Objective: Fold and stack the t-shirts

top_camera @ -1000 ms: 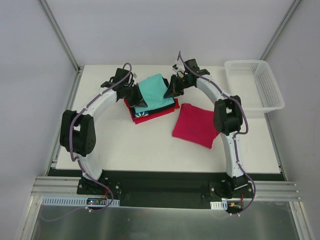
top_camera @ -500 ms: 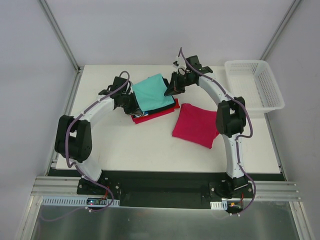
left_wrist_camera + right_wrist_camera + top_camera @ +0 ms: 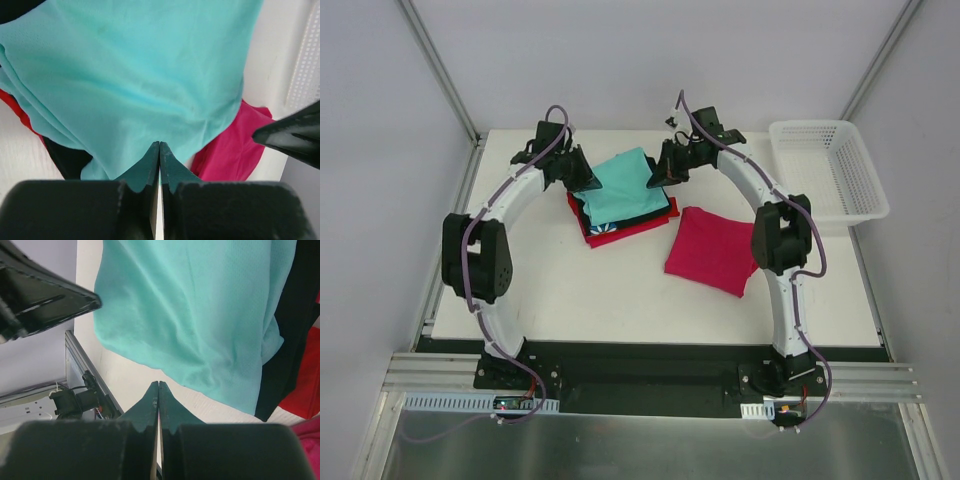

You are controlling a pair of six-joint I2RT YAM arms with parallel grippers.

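Both claws are seen clenched and empty. The left gripper (image 3: 586, 178) is held at the left edge of the teal t-shirt (image 3: 625, 185), the right gripper (image 3: 658, 177) at its right edge. That shirt is stacked on a black t-shirt (image 3: 658, 209) and a red t-shirt (image 3: 632, 232) toward the far edge of the table (image 3: 610, 300), near its middle. The crimson-pink t-shirt (image 3: 712, 248) is laid folded just right of the stack, skewed to the table's edges. From the right claw it lies toward the near-right, and the right arm is judged nearer. No brand or writing can be read.
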